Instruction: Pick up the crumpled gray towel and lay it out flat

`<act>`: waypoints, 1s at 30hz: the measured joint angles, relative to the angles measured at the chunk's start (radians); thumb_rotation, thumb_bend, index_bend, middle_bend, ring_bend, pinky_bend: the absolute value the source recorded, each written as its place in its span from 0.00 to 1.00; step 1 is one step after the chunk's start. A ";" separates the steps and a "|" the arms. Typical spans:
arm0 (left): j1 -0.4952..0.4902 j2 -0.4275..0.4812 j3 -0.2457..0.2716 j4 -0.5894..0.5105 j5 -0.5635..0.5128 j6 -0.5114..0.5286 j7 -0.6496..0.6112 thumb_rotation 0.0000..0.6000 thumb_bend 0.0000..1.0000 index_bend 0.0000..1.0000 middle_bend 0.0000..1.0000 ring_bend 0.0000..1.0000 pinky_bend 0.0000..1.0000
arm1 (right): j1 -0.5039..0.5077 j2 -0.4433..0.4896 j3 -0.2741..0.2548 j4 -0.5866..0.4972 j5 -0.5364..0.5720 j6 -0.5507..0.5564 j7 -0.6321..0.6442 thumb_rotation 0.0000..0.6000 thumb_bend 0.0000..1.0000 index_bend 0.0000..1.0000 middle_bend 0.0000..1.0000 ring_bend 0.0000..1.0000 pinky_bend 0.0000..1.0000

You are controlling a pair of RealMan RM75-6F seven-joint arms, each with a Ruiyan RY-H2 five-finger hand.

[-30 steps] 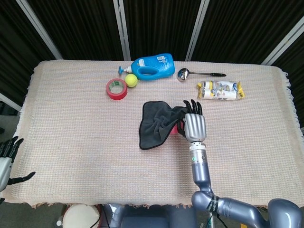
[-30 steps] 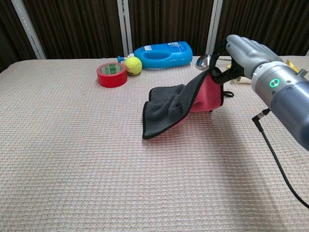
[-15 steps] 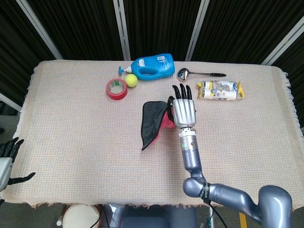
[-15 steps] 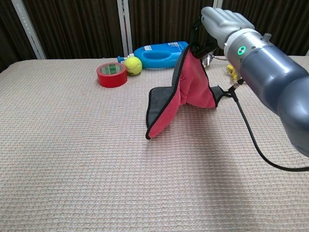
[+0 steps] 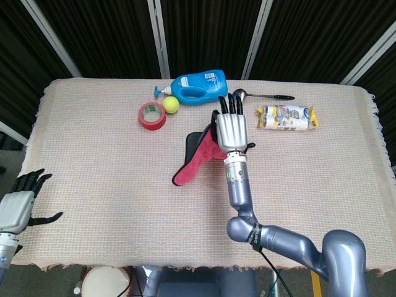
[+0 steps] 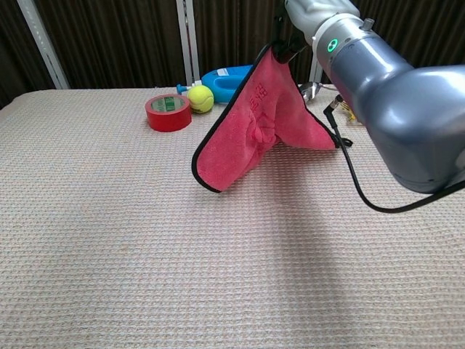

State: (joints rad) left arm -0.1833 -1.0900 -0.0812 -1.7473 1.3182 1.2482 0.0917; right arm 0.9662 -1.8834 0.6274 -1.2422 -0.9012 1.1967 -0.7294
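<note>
The right hand (image 5: 230,130) pinches one edge of the towel (image 6: 251,123) and holds it raised in front of the blue detergent bottle (image 5: 199,86), red underside hanging, apparently so the crumpled cloth can drape open for laying flat.

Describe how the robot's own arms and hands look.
Right hand: silver-grey back, black fingers. Its right arm is glossy blue-grey metal with a green indicator light and a black cable trailing off it. Left hand matches: pale grey back, black fingers.

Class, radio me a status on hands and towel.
Right hand holds towel aloft, red side showing. Left hand open, moving in over the table. Tape roll nearby.
</note>
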 measured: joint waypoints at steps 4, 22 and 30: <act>-0.061 -0.057 -0.054 -0.035 -0.068 -0.042 0.026 1.00 0.17 0.23 0.05 0.00 0.02 | -0.004 0.008 -0.012 -0.013 0.005 0.016 0.005 1.00 0.56 0.60 0.17 0.01 0.04; -0.381 -0.370 -0.271 0.077 -0.472 -0.190 0.224 1.00 0.19 0.32 0.05 0.00 0.02 | 0.001 0.047 -0.056 -0.057 0.033 0.048 0.004 1.00 0.56 0.60 0.17 0.01 0.04; -0.499 -0.469 -0.270 0.108 -0.655 -0.249 0.332 1.00 0.19 0.36 0.05 0.00 0.02 | 0.013 0.044 -0.070 -0.059 0.045 0.063 -0.004 1.00 0.56 0.60 0.17 0.01 0.04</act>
State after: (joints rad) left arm -0.6819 -1.5589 -0.3514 -1.6391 0.6632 0.9996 0.4236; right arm 0.9791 -1.8397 0.5576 -1.3012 -0.8561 1.2594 -0.7333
